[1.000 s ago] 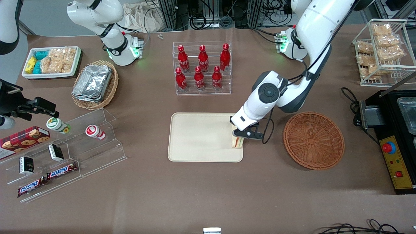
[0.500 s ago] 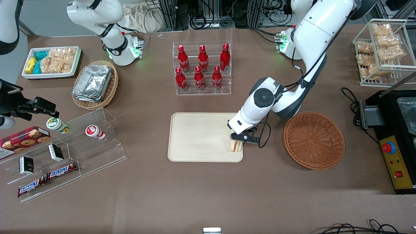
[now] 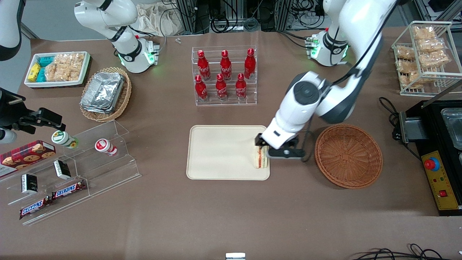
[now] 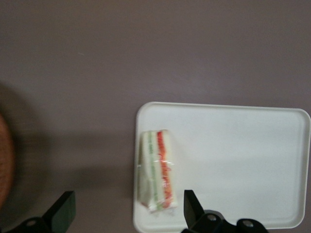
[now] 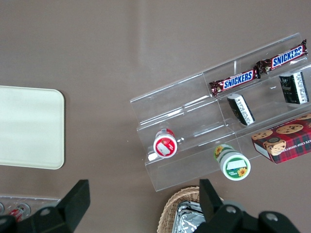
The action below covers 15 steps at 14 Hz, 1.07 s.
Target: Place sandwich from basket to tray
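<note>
Sandwich [image 4: 156,171] lies at the tray's [image 4: 243,145] edge nearest the basket [image 3: 348,156] — pincer [image 4: 127,213] spread apart above it.

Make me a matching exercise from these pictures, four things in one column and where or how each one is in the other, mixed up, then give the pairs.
Things:
1. triangular white-bread sandwich
2. round reddish-brown wicker basket
3. flat cream rectangular tray
4. left arm's pincer

States:
A. empty, on the table at the working arm's end
B. open, above the sandwich, not touching it
C. lying on the tray by its rim, at the basket's end
D. on the table, nearer the front camera than the bottle rack

Pairs: 1-C, 2-A, 3-D, 4-B
</note>
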Tool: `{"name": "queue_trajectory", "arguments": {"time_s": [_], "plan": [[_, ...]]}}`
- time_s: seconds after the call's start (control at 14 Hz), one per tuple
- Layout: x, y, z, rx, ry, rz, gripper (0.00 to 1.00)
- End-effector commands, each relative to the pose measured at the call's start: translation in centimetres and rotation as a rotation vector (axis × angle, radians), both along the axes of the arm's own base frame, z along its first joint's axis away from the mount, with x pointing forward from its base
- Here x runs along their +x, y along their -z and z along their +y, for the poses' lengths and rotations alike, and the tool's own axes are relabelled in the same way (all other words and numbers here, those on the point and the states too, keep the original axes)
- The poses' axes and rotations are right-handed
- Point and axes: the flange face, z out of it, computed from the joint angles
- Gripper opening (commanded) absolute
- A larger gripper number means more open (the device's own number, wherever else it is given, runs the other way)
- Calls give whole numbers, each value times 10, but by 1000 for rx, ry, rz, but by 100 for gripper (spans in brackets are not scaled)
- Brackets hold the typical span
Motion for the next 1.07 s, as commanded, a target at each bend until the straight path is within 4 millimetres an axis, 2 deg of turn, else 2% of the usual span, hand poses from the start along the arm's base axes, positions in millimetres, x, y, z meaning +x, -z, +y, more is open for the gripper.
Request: {"name": "queue_trajectory", "arguments": {"time_s": [0.0,0.14,0.29,0.36,0.43,0.5,0.64,0.86,1.0], "plan": [[15,-71,35,47,-57,64,100],[20,-109,73,48,-50,109,100],[8,-147,108,45,4,131,100],[3,-158,124,55,8,147,100],[6,-166,158,69,-32,152,100],[0,-178,180,87,-5,151,100],[-11,-188,231,93,49,205,100],[-30,-199,270,110,8,208,100],[-57,-204,274,118,0,201,100]]}}
